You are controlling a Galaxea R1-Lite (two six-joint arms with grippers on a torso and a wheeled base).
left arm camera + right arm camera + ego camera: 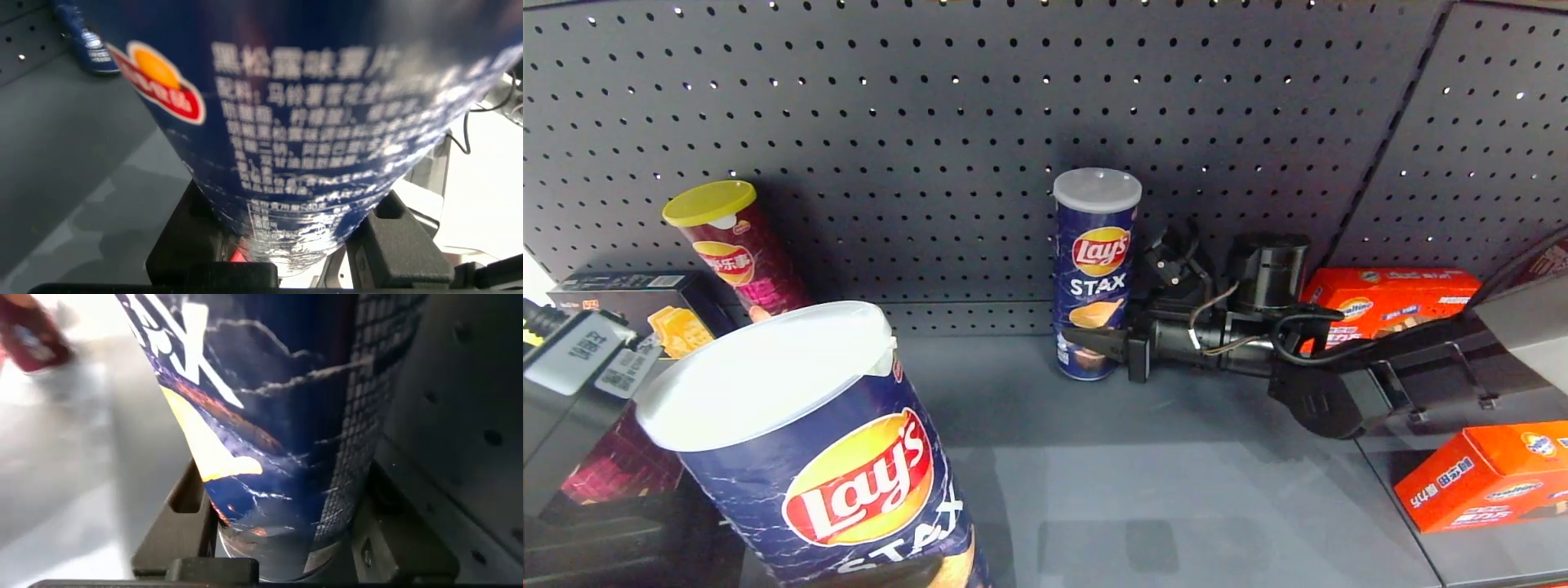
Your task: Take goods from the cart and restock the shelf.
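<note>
Right gripper (286,527) clamps a blue chip can (1094,261) upright at the shelf's (1176,474) 12 o'clock, left gripper (294,237) a second can (809,441) at 7 o'clock; jaws dragging on release could topple the tall can.

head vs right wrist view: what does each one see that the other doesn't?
Head only: near blue can, orange boxes, and the white lid of the far blue can. Right wrist only: both fingers of the right gripper against that can's base. Both: the far blue can's body, the red can, the pegboard wall.
</note>
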